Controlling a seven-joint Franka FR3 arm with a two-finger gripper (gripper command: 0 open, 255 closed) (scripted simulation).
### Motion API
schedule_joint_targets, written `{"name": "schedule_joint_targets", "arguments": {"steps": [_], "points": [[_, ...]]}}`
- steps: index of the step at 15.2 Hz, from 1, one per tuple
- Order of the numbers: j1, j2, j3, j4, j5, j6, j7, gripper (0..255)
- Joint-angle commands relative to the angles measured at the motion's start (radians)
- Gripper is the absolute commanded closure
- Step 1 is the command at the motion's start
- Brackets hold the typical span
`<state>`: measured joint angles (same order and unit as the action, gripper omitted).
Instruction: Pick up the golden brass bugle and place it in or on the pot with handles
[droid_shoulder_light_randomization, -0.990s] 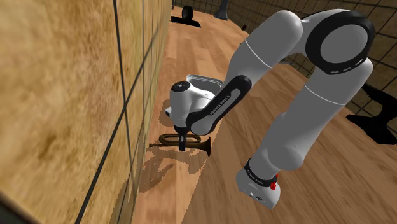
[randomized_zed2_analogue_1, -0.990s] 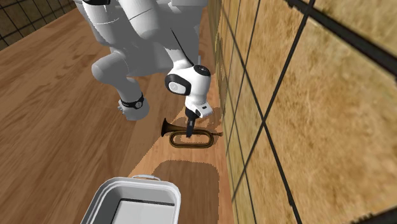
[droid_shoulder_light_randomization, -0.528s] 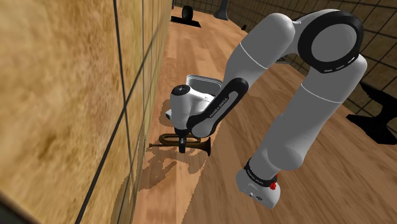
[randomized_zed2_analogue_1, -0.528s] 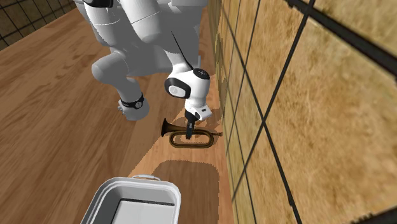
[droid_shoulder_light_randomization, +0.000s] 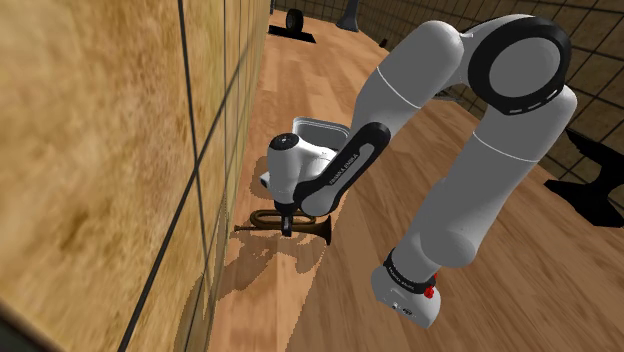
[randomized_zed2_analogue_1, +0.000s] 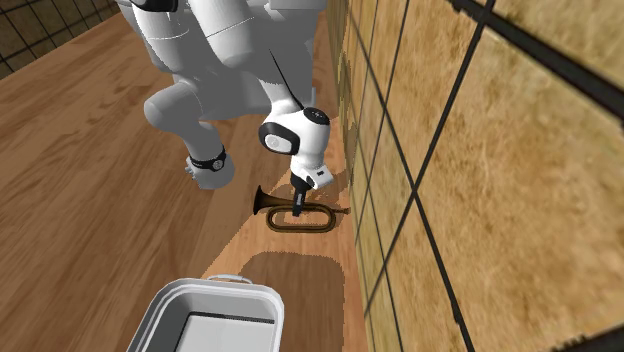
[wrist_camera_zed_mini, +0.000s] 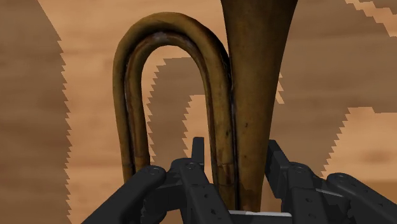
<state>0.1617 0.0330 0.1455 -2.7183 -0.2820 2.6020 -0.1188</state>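
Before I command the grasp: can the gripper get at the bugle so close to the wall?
Probably yes. The gripper sits down over the bugle, tubing right at its tip; the wall stands beside them, apparently clear of the hand.

Wooden floor (droid_shoulder_light_randomization: 300, 300) — bugle (wrist_camera_zed_mini: 254, 95) and pot (randomized_zed2_analogue_1: 225, 289) resting.

In the shoulder view the tiled wall (droid_shoulder_light_randomization: 110, 150) closes off the whole left side. The bugle (droid_shoulder_light_randomization: 316, 228) lies near its foot, with only a narrow strip of floor between them. The wooden floor (droid_shoulder_light_randomization: 300, 310) at the lower middle lies open. The pot (droid_shoulder_light_randomization: 322, 124) sits behind the arm (droid_shoulder_light_randomization: 450, 190), whose forearm crosses in front of it. In the second exterior view, bare floor separates the bugle from the pot at the bottom edge, the left is open, and the wall fills the right.
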Motion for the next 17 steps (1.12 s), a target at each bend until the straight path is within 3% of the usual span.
{"name": "schedule_joint_targets", "arguments": {"steps": [1,4,17], "points": [[0.000,0.000,0.000,0.000,0.000,0.000,0.000,255],[0.000,0.000,0.000,0.000,0.000,0.000,0.000,255],[0.022,-0.208,0.005,0.010,0.120,-0.208,-0.105,255]]}}
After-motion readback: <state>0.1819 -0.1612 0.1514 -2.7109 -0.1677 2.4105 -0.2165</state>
